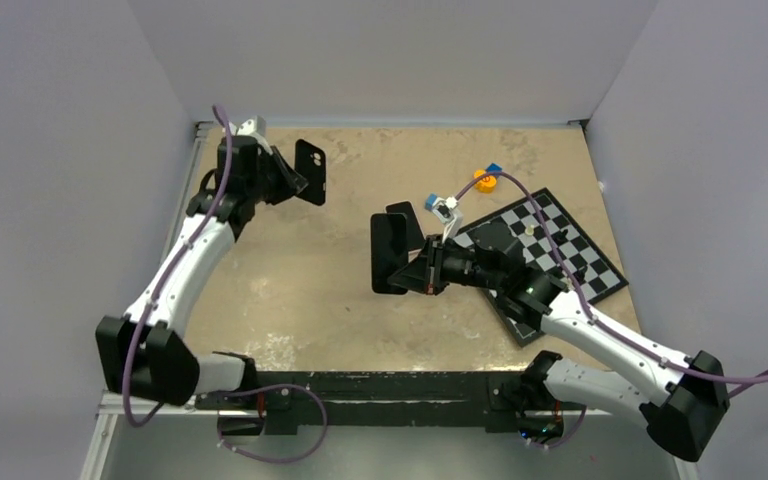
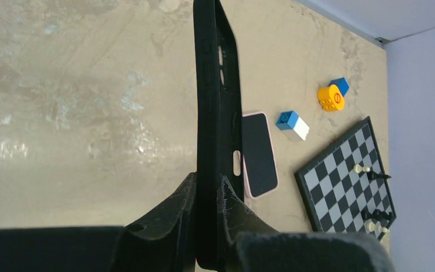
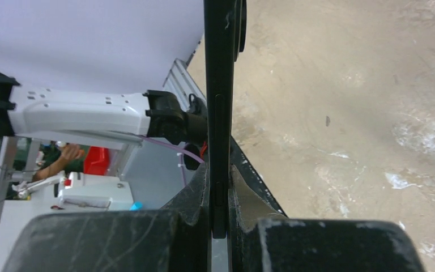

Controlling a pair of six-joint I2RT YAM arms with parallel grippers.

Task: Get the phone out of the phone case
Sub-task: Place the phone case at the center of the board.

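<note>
Clamped shut, my left gripper (image 2: pixel 208 195) pinches the case (image 2: pixel 212 85) by one end, held off the table (image 2: pixel 79 113) and seen edge-on. Table colour shows through its side cut-outs, so I judge it empty. One phone (image 2: pixel 259 154), pale-rimmed and dark face up, lies flat on the table just past the case, right of my left fingertips, touching nothing else. My right gripper (image 3: pixel 218 187) is also fully closed, on one thin black slab (image 3: pixel 218 85) held edge-on, well apart from the left gripper. From its edge I cannot tell what it is.

The case should be light, rubbery and bendy, flexing under a pinch, so a hold on the rim near a corner suits it. The phone should be stiff, heavier and slick, with a face that could crack. I would take it across its long edges.

Counted: one case, one phone, one slab. Farther right of the left gripper are three blocks: a blue-and-white block (image 2: pixel 293 125) near the phone, then an orange block (image 2: pixel 330 97) touching a blue block (image 2: pixel 340 85). Nearer lies one chessboard (image 2: pixel 340 187), its pieces (image 2: pixel 362 168) too small to count.
</note>
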